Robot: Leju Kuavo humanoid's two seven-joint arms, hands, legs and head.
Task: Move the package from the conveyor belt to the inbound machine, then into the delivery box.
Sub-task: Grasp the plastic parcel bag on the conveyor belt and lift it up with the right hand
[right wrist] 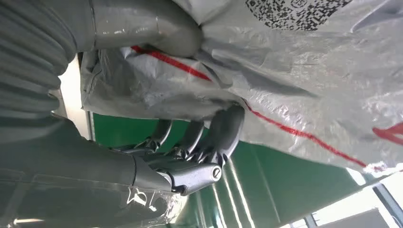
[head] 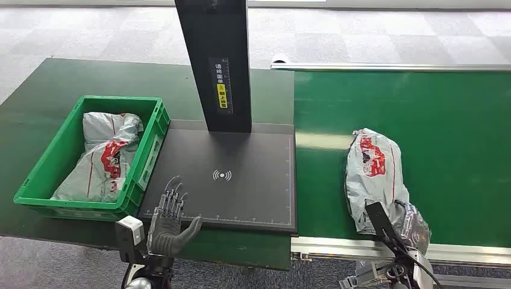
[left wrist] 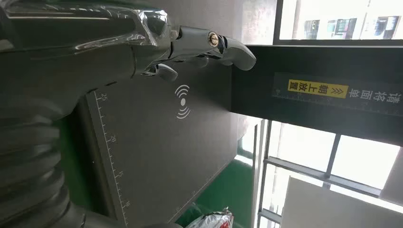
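While the package [head: 375, 174] lies on the green conveyor belt [head: 446, 120], the right hand [head: 410, 226] is at its near end; in the right wrist view the thumb is on one side of the grey bag and the dark fingers [right wrist: 223, 130] press up on the other side, so the hand holds the package [right wrist: 294, 71]; the bag is grey plastic with red marks and it still touches the belt; the left hand [head: 170, 220] is by the near edge of the black inbound machine [head: 241, 180], with its fingers apart and nothing in it; the left wrist view shows this hand [left wrist: 157, 47] above the flat black plate [left wrist: 157, 152]; a tall black post [head: 214, 60] stands at the back of the plate; the green delivery box [head: 36, 180] sits just beside the machine, on its left, and other grey bags [head: 105, 159] lie inside it
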